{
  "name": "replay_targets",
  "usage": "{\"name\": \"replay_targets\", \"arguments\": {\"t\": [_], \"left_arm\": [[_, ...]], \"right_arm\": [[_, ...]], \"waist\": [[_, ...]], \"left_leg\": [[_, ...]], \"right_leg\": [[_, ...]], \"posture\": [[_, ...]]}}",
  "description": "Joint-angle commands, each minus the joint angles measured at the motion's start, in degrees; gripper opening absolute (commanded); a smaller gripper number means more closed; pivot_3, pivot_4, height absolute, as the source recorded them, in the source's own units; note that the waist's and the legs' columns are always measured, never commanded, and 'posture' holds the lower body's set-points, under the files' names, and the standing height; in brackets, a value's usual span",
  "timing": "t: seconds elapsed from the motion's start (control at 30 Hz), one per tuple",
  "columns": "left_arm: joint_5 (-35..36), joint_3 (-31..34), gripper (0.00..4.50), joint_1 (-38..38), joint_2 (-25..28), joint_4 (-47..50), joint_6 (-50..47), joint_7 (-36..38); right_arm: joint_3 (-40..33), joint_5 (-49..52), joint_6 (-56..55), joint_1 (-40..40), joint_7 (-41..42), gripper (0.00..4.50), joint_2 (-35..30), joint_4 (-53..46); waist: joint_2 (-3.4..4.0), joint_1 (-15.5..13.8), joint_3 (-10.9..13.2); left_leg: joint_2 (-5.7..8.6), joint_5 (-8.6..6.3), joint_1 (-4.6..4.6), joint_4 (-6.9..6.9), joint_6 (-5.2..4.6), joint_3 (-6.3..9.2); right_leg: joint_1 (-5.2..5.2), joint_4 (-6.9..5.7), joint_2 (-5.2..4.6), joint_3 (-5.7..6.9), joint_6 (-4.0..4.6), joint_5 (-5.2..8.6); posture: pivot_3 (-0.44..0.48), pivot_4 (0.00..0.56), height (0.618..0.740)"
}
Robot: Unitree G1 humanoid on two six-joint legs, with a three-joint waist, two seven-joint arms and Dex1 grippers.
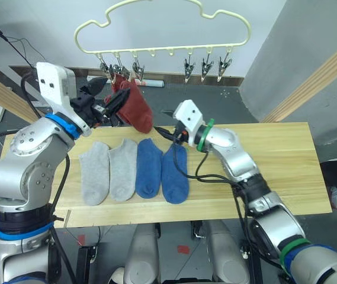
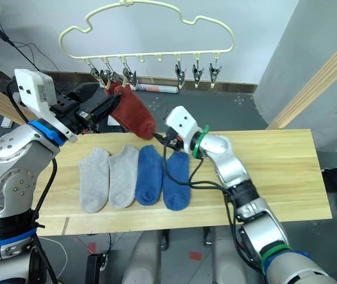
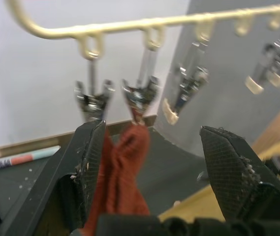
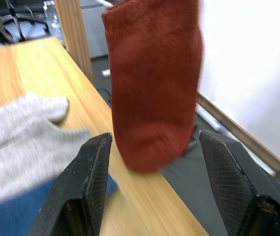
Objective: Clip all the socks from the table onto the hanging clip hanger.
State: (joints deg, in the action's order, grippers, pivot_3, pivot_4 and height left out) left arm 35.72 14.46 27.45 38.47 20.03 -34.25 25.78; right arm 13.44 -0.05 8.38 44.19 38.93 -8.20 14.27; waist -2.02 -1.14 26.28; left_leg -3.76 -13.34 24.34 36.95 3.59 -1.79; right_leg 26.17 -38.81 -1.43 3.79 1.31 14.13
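Left wrist view: red socks [image 3: 122, 182] blurred between spread left tool [image 3: 152, 162] fingers.

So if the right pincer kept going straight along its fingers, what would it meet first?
Most likely the hanging red sock. In the right wrist view it hangs straight ahead between the open fingers of the right pincer, past the table edge. How far off it hangs is unclear.

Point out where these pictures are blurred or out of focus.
Left wrist view: the far grey clips smear, and the red sock is soft. Right wrist view: the grey sock and blue sock blur. Both eye views look sharp.
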Motion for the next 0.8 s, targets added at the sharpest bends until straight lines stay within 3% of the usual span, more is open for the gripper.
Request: {"name": "replay_targets", "arguments": {"t": [0.03,0.3,0.37,0.47,0.8], "left_arm": [[-2.28,-0.70,3.34,-2.63,-0.40,4.92,4.93,2.19],[-6.85,-6.55,3.34,-5.41,-11.24,8.67,10.67,-3.00],[-10.05,-7.18,2.95,-5.43,-13.87,7.32,13.81,-4.99],[-13.54,-8.24,2.17,-5.48,-17.10,5.29,16.78,-7.29],[-19.85,-9.65,2.17,-1.40,-22.28,-2.31,22.81,-10.44]], "right_arm": [[-1.28,3.63,5.23,-4.45,2.54,2.92,-3.16,-14.14],[-8.98,13.63,20.29,-17.80,2.85,2.92,-13.65,-41.47],[-11.56,16.13,23.93,-19.38,1.54,2.96,-15.14,-46.23],[-15.23,19.19,27.42,-20.34,-1.08,2.96,-16.12,-51.49],[-20.00,27.48,32.38,-18.72,-4.20,2.96,-19.25,-57.31]], "waist": [[0.00,-0.05,0.00],[-0.02,-0.33,-0.03],[-0.02,-0.24,-0.03],[-0.02,0.23,-0.03],[-0.02,1.21,-0.02]], "left_leg": [[0.00,0.00,0.00,0.00,0.00,0.01],[0.05,0.00,0.01,0.05,-0.01,0.04],[0.05,0.00,0.02,0.06,-0.02,0.05],[0.04,0.00,-0.01,0.05,-0.03,0.02],[0.10,0.00,0.00,0.04,-0.04,0.00]], "right_leg": [[0.00,0.00,0.00,0.00,-0.04,0.02],[-0.04,-0.04,-0.02,-0.02,-0.28,0.16],[-0.06,-0.04,-0.03,-0.01,-0.28,0.16],[-0.04,-0.06,-0.01,-0.03,-0.29,0.16],[-0.05,-0.05,0.04,-0.04,-0.30,0.16]], "posture": [[0.009,0.449,0.740],[-0.023,0.455,0.740],[-0.037,0.461,0.740],[-0.052,0.460,0.740],[-0.091,0.476,0.740]]}}
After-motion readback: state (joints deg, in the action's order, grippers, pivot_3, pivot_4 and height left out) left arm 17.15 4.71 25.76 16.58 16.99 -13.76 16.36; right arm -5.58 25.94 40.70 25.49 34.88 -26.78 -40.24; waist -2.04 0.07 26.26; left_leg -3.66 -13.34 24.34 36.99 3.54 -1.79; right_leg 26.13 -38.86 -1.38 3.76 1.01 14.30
